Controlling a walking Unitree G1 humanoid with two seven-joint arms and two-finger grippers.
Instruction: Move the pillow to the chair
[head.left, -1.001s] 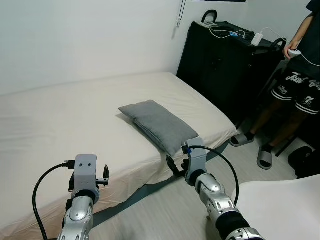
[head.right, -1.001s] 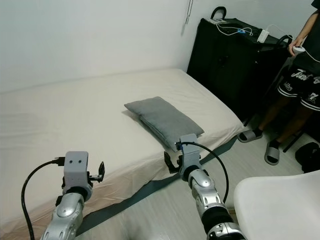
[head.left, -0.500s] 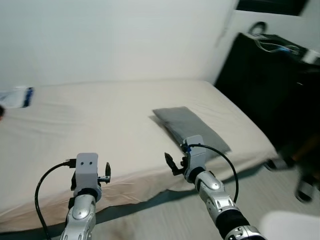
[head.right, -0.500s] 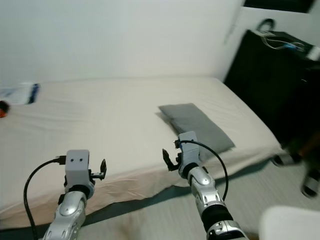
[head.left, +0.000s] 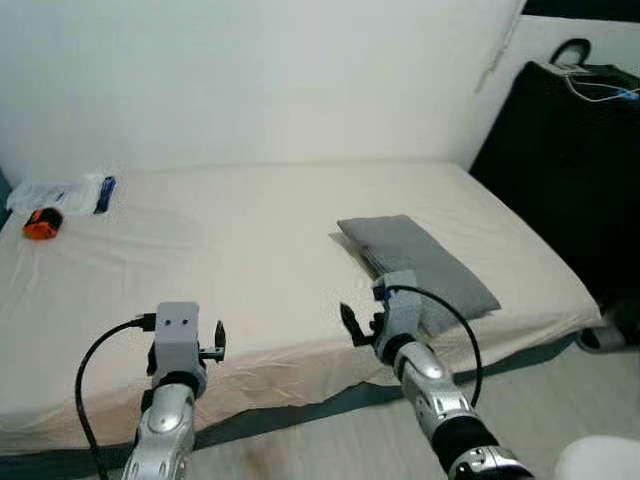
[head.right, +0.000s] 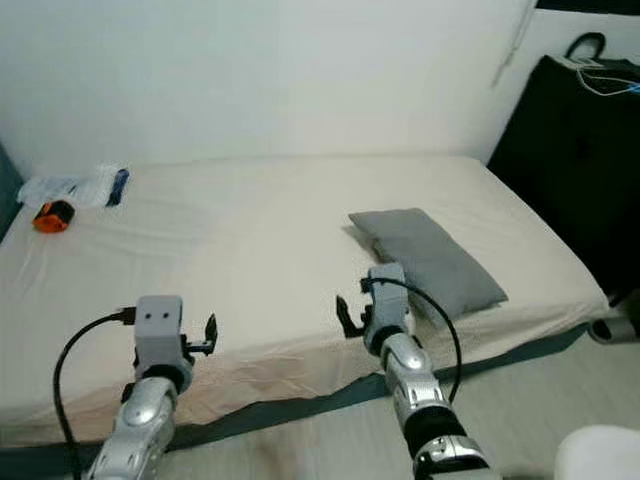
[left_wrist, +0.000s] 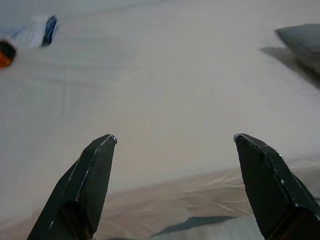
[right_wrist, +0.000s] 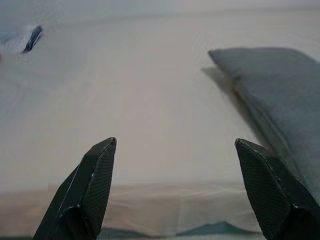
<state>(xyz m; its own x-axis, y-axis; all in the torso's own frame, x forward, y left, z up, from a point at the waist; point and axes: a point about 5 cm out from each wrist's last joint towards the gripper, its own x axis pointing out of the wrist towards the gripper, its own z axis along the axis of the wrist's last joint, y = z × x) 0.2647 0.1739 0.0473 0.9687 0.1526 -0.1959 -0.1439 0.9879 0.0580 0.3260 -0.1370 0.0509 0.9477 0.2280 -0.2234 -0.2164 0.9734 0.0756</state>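
Note:
A flat grey pillow (head.left: 420, 262) lies on the right part of a bed with a cream sheet (head.left: 230, 250), near its front edge. My right gripper (head.left: 352, 326) is held open at the bed's front edge, just left of the pillow's near end and apart from it; the right wrist view has the pillow (right_wrist: 280, 90) past one fingertip (right_wrist: 245, 146). My left gripper (head.left: 214, 346) hangs open and empty further left over the bed's edge, seen as open fingers (left_wrist: 105, 145) in its wrist view. A corner of the white chair (head.left: 605, 462) sits at the bottom right.
A black cabinet (head.left: 580, 150) with cables on top stands right of the bed. An orange object (head.left: 40, 225) and a plastic packet (head.left: 65, 192) lie at the bed's far left. A sandal (head.left: 608, 338) rests on the floor by the bed's right corner.
The camera has swung left: the pillow and cabinet slid right in the picture, the person has left the frame, and the bed's left end has come in. Both grippers stay open.

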